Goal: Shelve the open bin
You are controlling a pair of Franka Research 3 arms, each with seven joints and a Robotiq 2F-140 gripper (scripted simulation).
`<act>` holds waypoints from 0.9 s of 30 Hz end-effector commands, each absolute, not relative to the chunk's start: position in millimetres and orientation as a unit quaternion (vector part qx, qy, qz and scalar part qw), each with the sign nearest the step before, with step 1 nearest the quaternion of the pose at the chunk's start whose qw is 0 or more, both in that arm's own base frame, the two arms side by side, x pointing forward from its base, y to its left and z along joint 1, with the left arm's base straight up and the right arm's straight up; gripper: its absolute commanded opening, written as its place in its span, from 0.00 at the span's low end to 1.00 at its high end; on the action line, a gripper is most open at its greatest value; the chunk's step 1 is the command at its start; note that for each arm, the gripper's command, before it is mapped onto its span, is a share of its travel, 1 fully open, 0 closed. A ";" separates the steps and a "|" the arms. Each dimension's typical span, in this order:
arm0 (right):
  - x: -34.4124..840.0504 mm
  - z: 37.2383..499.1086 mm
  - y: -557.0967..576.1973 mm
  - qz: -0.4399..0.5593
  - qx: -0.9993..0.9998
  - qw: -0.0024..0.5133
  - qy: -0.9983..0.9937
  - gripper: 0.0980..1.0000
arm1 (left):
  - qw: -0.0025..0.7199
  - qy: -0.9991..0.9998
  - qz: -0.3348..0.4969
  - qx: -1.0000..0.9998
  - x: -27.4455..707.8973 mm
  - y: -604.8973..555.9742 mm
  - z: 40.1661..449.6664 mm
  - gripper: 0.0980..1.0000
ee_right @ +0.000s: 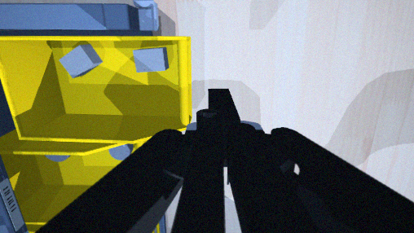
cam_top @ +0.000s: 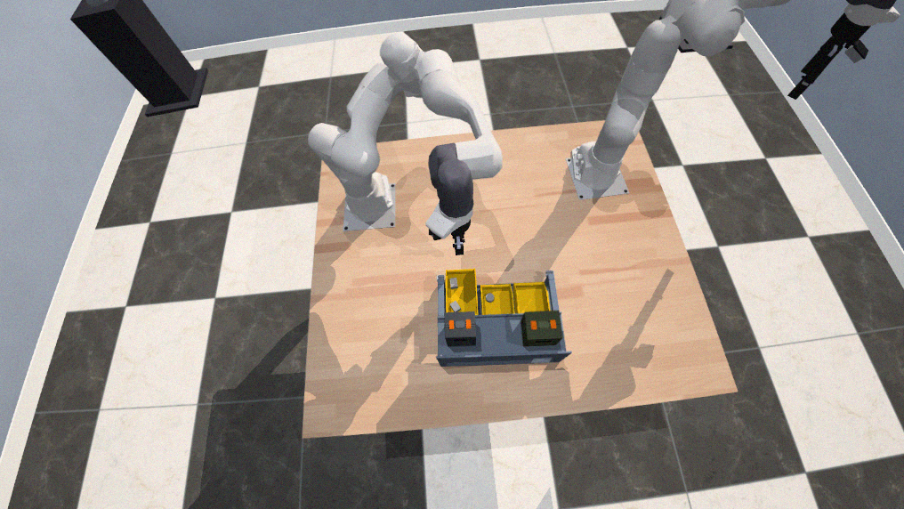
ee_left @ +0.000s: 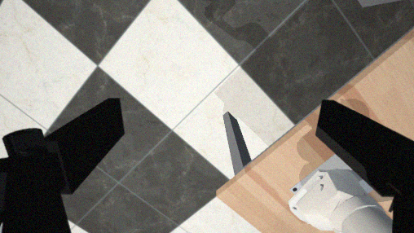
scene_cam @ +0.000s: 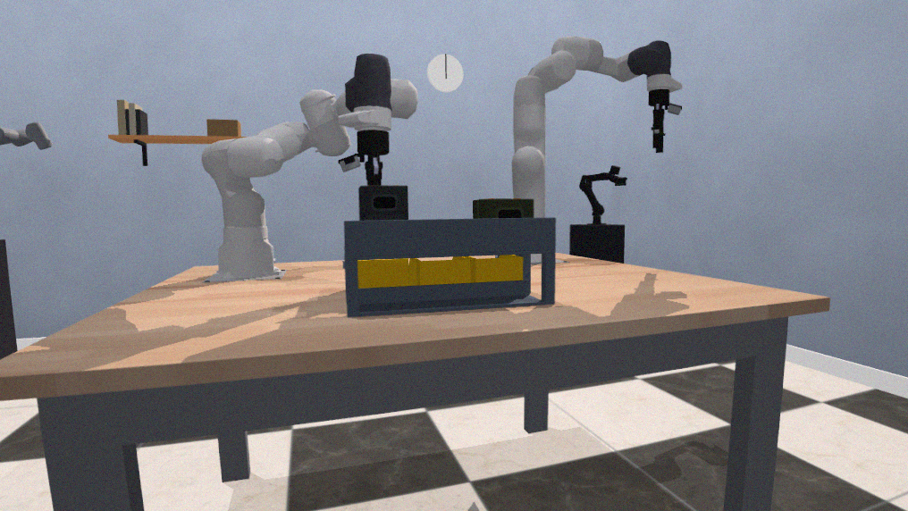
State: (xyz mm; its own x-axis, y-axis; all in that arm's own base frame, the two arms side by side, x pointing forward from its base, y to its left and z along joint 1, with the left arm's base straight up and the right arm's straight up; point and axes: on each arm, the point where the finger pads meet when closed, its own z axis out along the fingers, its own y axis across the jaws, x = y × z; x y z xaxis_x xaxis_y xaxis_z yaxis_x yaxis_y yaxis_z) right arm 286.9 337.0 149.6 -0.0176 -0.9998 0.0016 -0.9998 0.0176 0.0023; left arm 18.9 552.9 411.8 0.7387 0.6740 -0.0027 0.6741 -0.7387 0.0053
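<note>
The open yellow bin [cam_top: 467, 294] [ee_right: 143, 98] is at the left end of the shelf's row in the top view, its front farther out than its neighbours. Two grey blocks [cam_top: 453, 282] [ee_right: 151, 60] lie inside. The grey-blue shelf [cam_top: 496, 341] [scene_cam: 449, 236] hides its rear from above; its seating at the front lip cannot be made out. My right gripper [cam_top: 459, 251] [scene_cam: 374, 182] [ee_right: 218, 105] is shut and empty, just outside the bin's front. My left gripper [cam_top: 793, 94] [scene_cam: 659, 150] [ee_left: 220, 116] is open and empty, high up and far from the shelf.
The middle bin [cam_top: 504, 306] [scene_cam: 444, 272] holds round grey parts and the end bin [cam_top: 532, 295] [scene_cam: 497, 269] stands beside it. A dark grey box [cam_top: 460, 329] [scene_cam: 382, 209] and a green box [cam_top: 541, 328] [scene_cam: 502, 208] stand on the top board. The shelf's side walls flank the row.
</note>
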 end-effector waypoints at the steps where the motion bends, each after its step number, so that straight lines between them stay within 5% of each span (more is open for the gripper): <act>1: 288.0 142.1 337.0 0.000 0.693 0.000 -0.721 0.00 | 0.003 0.361 0.000 0.932 18.9 552.9 411.9 1.00; 27: 287.0 73.3 336.9 0.000 0.693 0.000 -0.721 0.00 | 0.003 0.361 0.000 0.932 18.9 552.9 411.9 1.00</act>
State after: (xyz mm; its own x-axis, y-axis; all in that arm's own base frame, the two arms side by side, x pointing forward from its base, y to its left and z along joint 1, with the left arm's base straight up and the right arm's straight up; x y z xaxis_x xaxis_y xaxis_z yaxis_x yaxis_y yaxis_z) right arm 282.5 335.7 79.4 -0.0449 -0.9990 0.0068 -0.9989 0.0450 0.0119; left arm 18.9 552.9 411.8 0.7387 0.6740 -0.0027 0.6741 -0.7387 0.0053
